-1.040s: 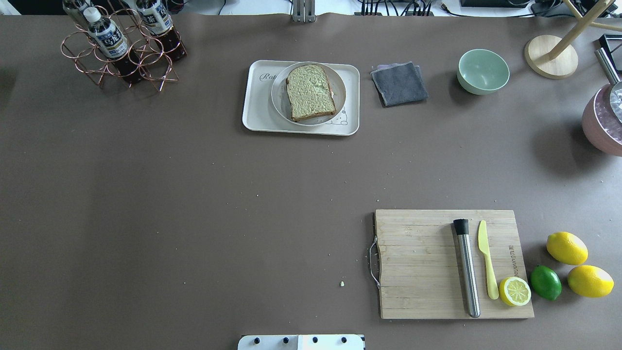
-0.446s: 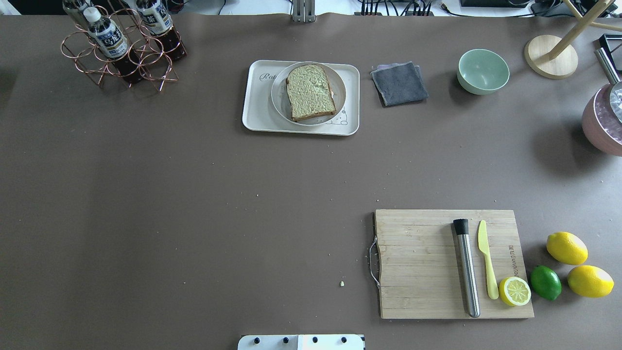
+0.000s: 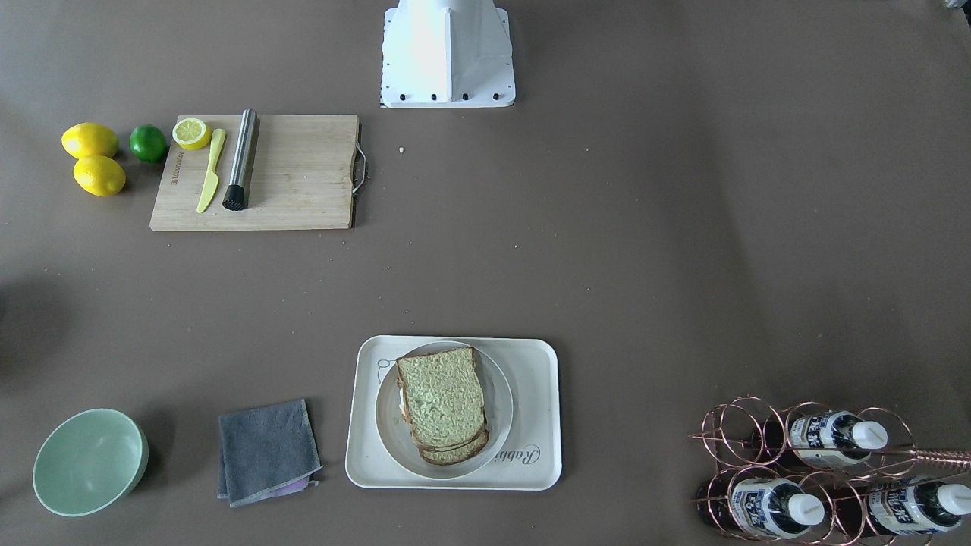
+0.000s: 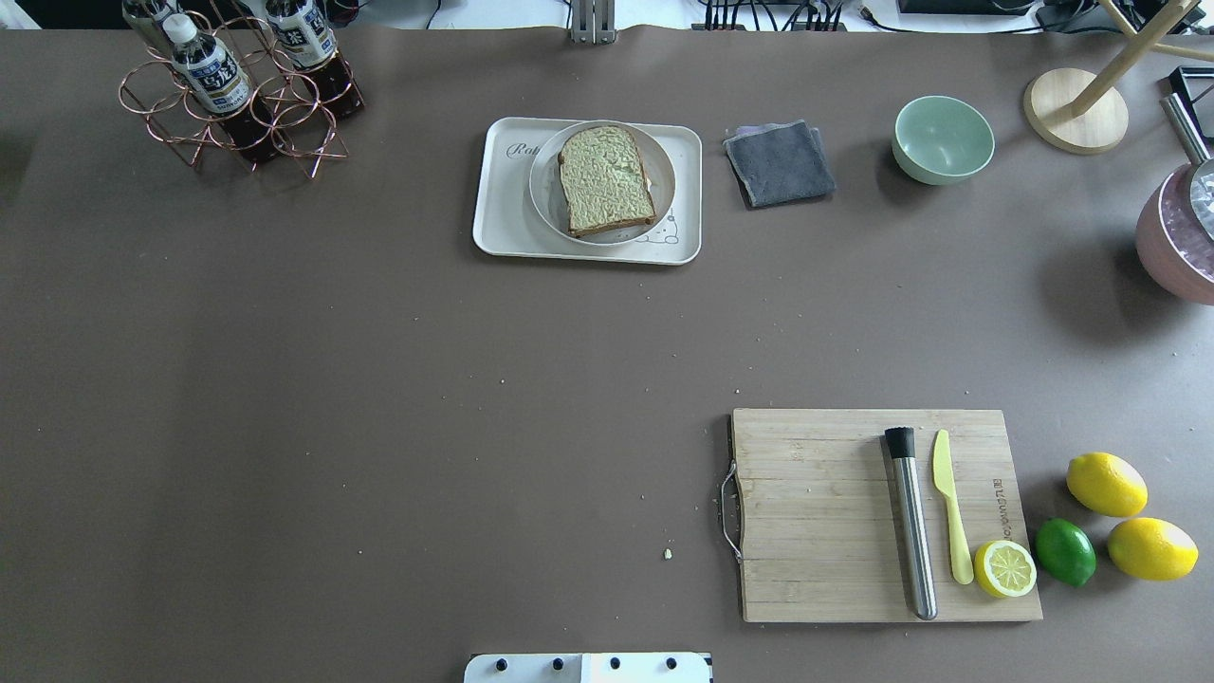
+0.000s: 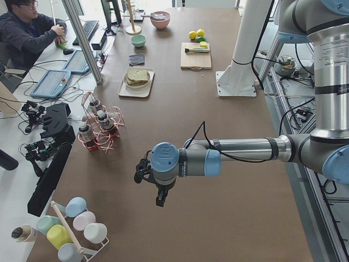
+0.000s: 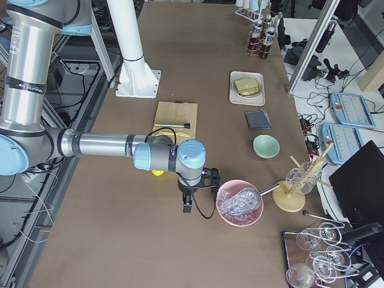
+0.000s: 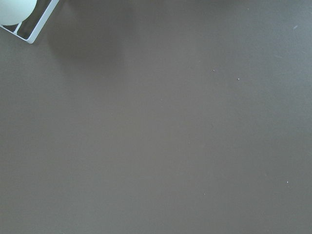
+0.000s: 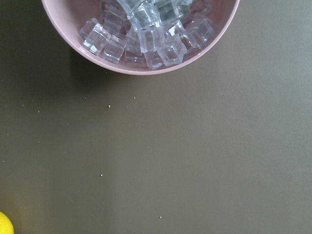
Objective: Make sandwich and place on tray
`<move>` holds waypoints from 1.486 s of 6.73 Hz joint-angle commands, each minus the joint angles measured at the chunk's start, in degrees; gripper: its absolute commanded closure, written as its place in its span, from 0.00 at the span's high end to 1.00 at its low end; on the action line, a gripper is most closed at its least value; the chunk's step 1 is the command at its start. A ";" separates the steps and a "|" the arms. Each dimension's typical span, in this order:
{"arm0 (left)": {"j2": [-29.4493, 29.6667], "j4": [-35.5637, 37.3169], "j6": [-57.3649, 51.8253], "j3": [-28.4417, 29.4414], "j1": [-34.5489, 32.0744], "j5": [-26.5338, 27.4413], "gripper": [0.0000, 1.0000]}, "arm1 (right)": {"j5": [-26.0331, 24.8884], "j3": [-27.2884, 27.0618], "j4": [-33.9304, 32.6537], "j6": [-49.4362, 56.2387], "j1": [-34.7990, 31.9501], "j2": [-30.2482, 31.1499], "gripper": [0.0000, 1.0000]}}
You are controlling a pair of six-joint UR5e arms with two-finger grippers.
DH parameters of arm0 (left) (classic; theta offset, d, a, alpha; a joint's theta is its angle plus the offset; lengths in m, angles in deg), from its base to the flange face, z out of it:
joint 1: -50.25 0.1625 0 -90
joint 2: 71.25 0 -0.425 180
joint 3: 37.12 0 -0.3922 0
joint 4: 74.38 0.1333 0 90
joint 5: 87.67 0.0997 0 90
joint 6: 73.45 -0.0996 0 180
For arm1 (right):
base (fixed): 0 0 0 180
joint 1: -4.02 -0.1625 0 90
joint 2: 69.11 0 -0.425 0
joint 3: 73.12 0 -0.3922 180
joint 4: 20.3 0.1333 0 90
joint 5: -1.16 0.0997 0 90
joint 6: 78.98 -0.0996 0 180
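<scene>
Overhead, front-facing opposite — sharing the tray (image 4: 501, 216)

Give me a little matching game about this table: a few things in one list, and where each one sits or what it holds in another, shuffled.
Things:
1. sandwich
2. yellow knife
3. pink bowl
4. bottles

Place or state:
A. standing in the copper wire rack
B. on the round plate that sits on the tray
C. holding ice cubes
D. lying on the wooden cutting board

Pairs: 1-B, 2-D, 3-C, 4-A.
</scene>
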 commanded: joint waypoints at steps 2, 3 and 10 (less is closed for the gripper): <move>0.04 -0.03 0.09 0.33 0.00 -1.29 0.98 | 0.86 0.05 0.00 0.00 0.00 -0.26 1.00; 0.13 -0.03 0.09 0.33 0.09 -1.38 0.98 | 1.03 0.05 0.00 0.00 0.09 -0.26 1.00; 0.13 -0.12 0.18 0.07 0.18 -1.38 0.98 | 2.26 0.22 0.00 0.00 0.09 -0.17 1.00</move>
